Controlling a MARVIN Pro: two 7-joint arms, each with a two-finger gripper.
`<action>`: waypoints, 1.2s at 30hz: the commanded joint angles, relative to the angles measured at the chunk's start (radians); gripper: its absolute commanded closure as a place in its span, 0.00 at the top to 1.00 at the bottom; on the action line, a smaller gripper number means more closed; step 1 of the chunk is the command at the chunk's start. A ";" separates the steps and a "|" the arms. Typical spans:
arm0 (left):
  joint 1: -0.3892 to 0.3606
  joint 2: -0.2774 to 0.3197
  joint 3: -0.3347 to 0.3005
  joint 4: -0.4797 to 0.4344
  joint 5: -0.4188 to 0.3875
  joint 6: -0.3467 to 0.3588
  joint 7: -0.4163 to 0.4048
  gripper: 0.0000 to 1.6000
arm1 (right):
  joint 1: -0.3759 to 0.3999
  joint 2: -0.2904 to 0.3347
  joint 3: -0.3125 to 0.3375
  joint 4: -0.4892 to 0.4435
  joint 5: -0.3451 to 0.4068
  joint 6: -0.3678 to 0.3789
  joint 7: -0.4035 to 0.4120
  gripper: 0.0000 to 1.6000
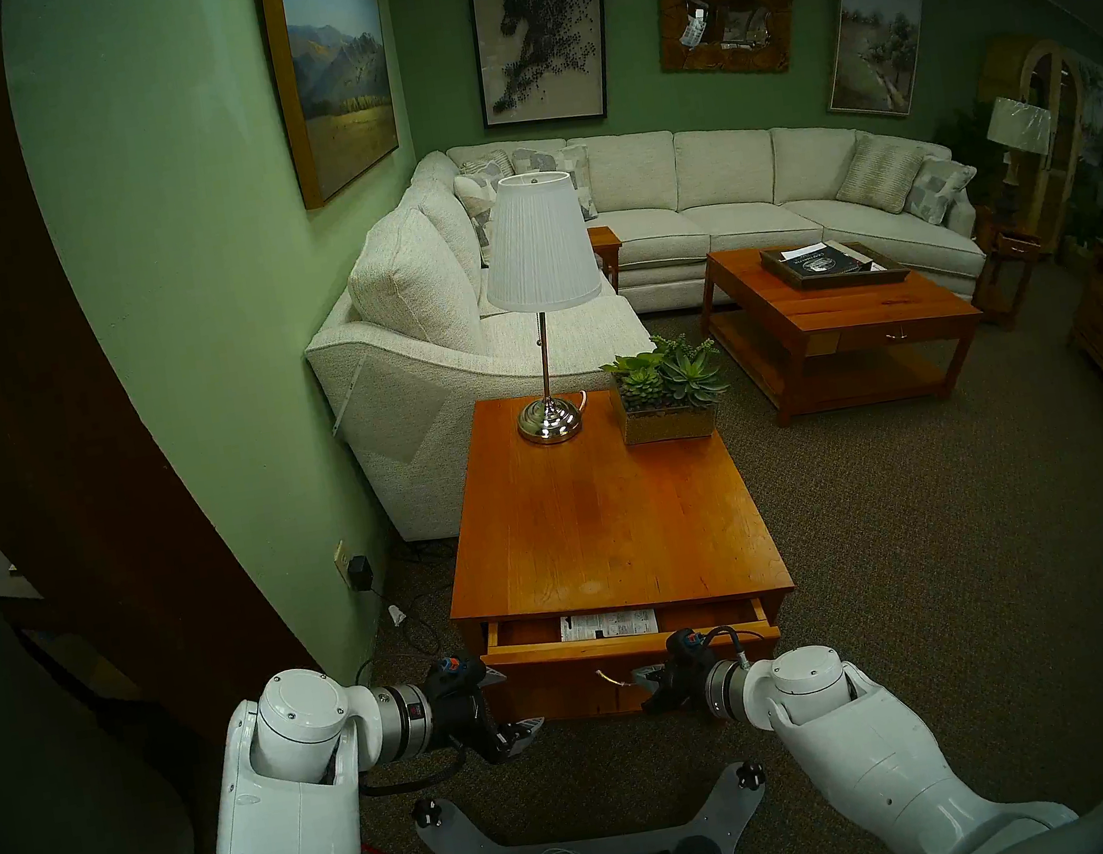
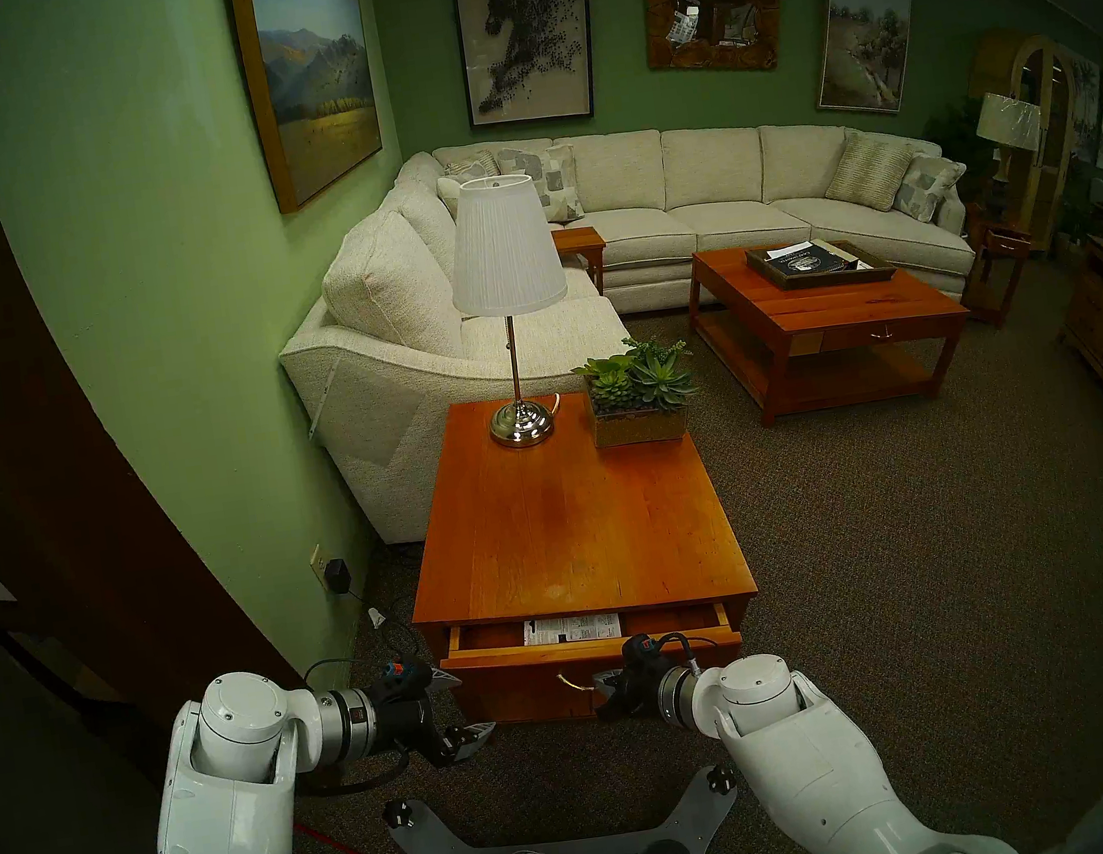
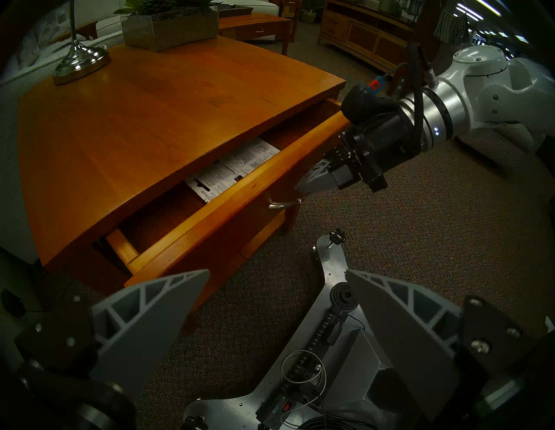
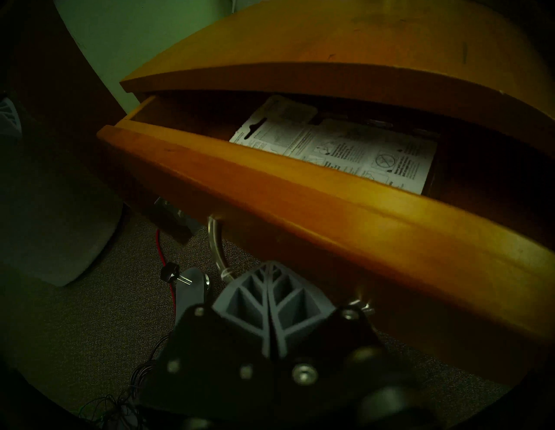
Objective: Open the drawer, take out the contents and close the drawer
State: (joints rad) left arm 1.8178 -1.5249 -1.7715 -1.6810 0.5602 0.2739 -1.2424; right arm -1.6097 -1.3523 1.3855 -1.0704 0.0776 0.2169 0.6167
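The orange-brown drawer (image 1: 633, 646) of the side table stands partly pulled out, and it also shows in the other views (image 2: 592, 651) (image 3: 228, 204) (image 4: 330, 216). Inside lies the flat blister pack (image 1: 606, 624) (image 2: 572, 627) (image 3: 234, 169) (image 4: 345, 150), white printed card up, hang tab to the left. My right gripper (image 1: 644, 676) (image 2: 603, 680) (image 3: 303, 187) (image 4: 271, 267) is shut on the silvery bail handle (image 1: 615, 678) (image 4: 217, 246). My left gripper (image 1: 511, 700) (image 2: 463, 703) (image 3: 277, 273) is open and empty beside the drawer's left front corner.
On the table top (image 1: 610, 520) stand a lamp (image 1: 551, 416) and a succulent planter (image 1: 669, 411) at the far end. A sofa (image 1: 430, 376) and green wall (image 1: 236, 387) lie to the left. My base plate (image 1: 589, 837) and cables sit on the carpet below.
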 commanded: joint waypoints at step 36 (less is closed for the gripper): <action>-0.019 -0.008 -0.004 -0.006 0.001 -0.015 -0.001 1.00 | -0.168 0.160 -0.123 0.134 0.196 0.034 0.148 0.00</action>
State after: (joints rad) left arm 1.8172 -1.5305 -1.7783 -1.6688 0.5650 0.2599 -1.2432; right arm -1.6700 -1.2416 1.3183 -1.0436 0.2952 0.1932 0.7704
